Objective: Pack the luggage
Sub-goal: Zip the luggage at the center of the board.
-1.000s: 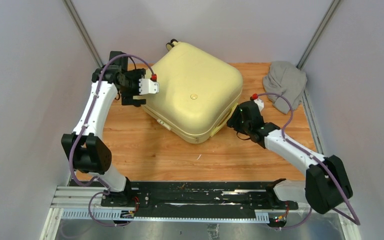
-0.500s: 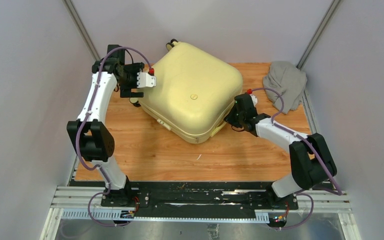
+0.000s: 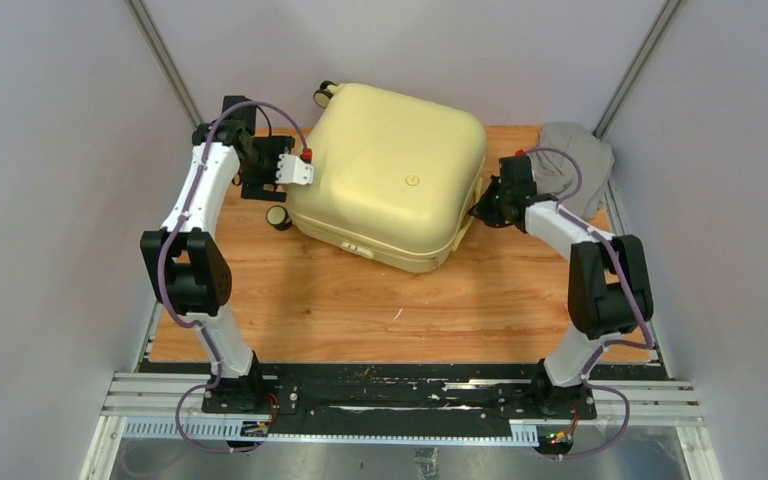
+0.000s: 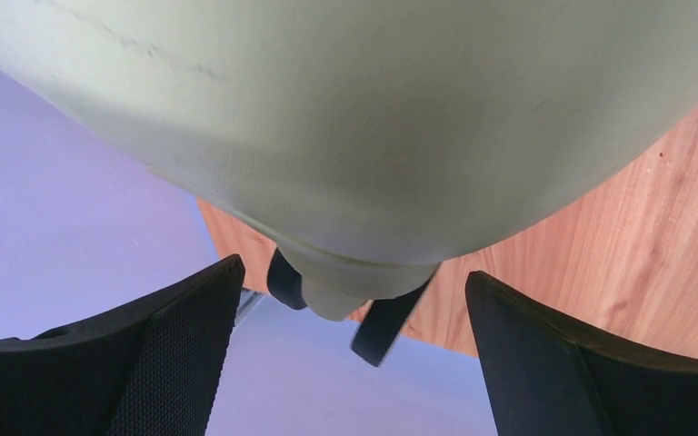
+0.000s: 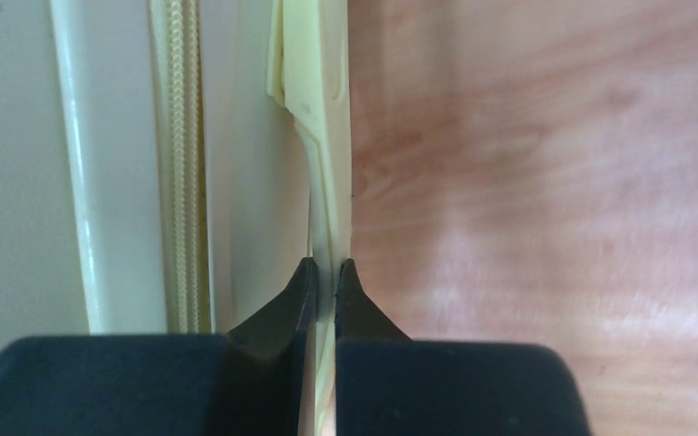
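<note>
Since a second ago the large pale yellow hard-shell suitcase [image 3: 390, 185] has swung squarer to the arms and slid toward 12 o'clock on the wooden worktop [image 3: 360, 300], where it lies shut, lid up. Meanwhile the right end effector [image 5: 325, 272] has followed its 3 o'clock edge and closed: its fingers now pinch a thin pale yellow plastic strip [image 5: 327, 136] just beside the ribbed zip [image 5: 168, 163]. At 9 o'clock the left end effector [image 4: 350, 272] stands wide apart, gripping nothing, with a small black-and-cream wheel [image 4: 377, 327] between its fingers but untouched. A crumpled grey cloth garment [image 3: 572, 165] waits at 2 o'clock. Turning the shut case square looks to be the step in hand. Done well, the right pinch stays firm and swings the case round until it lies square, then lets go.
</note>
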You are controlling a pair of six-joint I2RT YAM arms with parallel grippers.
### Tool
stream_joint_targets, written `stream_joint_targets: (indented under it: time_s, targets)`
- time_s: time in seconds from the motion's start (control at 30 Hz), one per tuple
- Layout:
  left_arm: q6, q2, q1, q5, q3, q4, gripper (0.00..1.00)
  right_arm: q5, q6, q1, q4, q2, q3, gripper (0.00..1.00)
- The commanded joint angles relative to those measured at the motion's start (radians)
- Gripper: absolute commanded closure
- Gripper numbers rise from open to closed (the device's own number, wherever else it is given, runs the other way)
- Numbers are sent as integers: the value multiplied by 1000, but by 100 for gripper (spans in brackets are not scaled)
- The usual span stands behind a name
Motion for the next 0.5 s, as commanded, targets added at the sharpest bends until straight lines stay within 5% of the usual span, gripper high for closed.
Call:
stream_joint_targets:
  time_s: [0.0,0.07,0.27,0.37,0.47]
  targets:
    - [-8,49,5,-7,37,-11,4,-93,-139,-27,-108,168,227,100]
    - [-34,54,5,10,50,-11,4,-128,-167,-26,-160,231,328,96]
    - [-84,26,5,56,-5,-12,12,-166,-275,-21,-164,230,413,61]
    - [-128,27,5,45,-22,-12,27,-119,-319,-26,-153,136,357,50]
    - [-214,25,5,42,-19,-14,53,-102,-313,-29,-90,26,241,36]
